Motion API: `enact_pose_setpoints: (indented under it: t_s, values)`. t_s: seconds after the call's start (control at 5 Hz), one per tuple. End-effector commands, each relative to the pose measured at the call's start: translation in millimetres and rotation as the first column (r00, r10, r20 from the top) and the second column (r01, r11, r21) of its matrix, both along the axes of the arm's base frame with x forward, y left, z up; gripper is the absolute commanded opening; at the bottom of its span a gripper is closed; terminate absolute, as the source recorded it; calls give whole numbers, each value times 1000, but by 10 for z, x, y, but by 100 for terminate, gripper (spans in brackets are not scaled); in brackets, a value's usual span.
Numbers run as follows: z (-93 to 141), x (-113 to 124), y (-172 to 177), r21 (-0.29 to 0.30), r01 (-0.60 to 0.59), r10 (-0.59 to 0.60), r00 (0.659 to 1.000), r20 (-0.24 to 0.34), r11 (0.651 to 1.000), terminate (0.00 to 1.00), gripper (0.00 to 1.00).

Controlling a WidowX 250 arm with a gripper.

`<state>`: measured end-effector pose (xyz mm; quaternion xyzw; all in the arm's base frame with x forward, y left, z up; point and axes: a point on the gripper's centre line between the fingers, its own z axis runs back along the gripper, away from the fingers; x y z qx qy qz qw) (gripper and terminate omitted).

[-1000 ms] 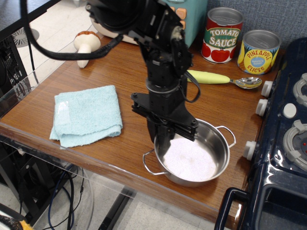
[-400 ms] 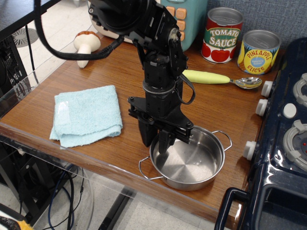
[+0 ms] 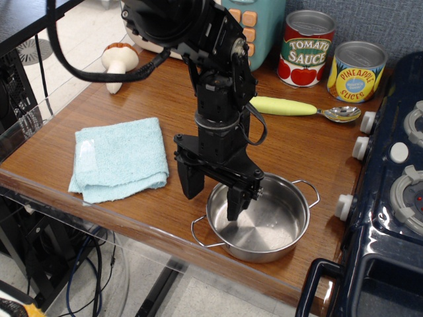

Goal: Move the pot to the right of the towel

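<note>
The shiny steel pot [image 3: 264, 224] with two wire loop handles sits flat on the wooden table near its front edge, to the right of the light blue towel [image 3: 120, 158]. My black gripper [image 3: 213, 193] hangs over the pot's left rim with its jaws open. One finger [image 3: 190, 181] is outside the rim on the left, the other finger [image 3: 236, 203] is inside the pot. It holds nothing.
A tomato sauce can [image 3: 306, 47] and a pineapple can [image 3: 355, 70] stand at the back right. A yellow-handled spoon [image 3: 304, 109] lies in front of them. A toy mushroom [image 3: 117, 63] is at the back left. A dark blue toy stove [image 3: 390, 178] borders the right.
The pot went from tilted and lifted to flat on the table. The gripper then opened, letting go of the pot's left rim.
</note>
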<state>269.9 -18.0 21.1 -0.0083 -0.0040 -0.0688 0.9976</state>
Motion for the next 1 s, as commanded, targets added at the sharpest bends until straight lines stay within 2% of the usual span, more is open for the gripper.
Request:
enact_pose_setpoints:
  t_s: [0.0, 0.2, 0.6, 0.8]
  values:
    - [712, 26, 123, 19, 28, -31, 981, 192, 999, 0, 100]
    - [753, -9, 123, 36, 52, -59, 964, 258, 998, 0, 100]
    - [753, -9, 123, 36, 52, -59, 964, 258, 998, 0, 100]
    - [753, -9, 123, 36, 52, -59, 964, 258, 998, 100, 100]
